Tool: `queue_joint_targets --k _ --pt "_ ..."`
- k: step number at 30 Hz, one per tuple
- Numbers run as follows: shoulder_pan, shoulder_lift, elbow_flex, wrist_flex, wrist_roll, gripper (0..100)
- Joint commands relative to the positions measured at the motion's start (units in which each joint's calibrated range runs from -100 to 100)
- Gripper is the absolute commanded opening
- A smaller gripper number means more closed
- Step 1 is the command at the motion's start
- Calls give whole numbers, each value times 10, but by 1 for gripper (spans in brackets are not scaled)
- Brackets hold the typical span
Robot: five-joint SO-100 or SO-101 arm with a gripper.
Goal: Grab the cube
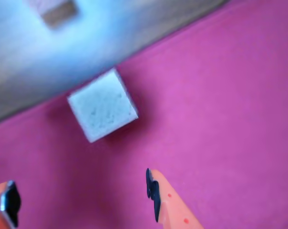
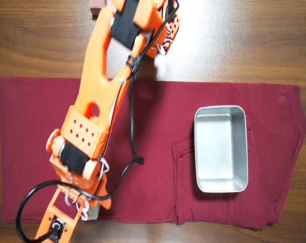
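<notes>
In the wrist view the small pale beige-grey cube [image 1: 102,105] sits on the magenta cloth [image 1: 220,119], close to the cloth's far edge. My gripper [image 1: 81,186] is open, with its two orange fingers at the bottom of that view. The cube lies ahead of them, apart from both and roughly between their lines. In the overhead view the orange arm [image 2: 100,96] reaches to the top of the picture and hides most of the cube and the gripper tips.
A reddish-brown block [image 1: 58,12] lies on the wooden table beyond the cloth edge; it does not show in the overhead view [image 2: 94,6]. A metal tray [image 2: 196,147] stands empty on the dark red cloth [image 2: 153,152] at the right.
</notes>
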Motion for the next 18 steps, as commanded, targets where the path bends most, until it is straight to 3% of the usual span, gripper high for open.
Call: queue_joint_targets --k 1,6,12,13,15,16,18 --pt "15 74 -98 -18 1 35" --pt "15 210 -237 -38 -3 37" --pt "2 261 -247 -71 -12 36" --pt "0 268 -256 -72 -13 33" --pt "-1 272 -264 -67 -21 10" --pt "-1 273 -264 -68 -22 3" --pt "-1 270 -264 -66 -25 0"
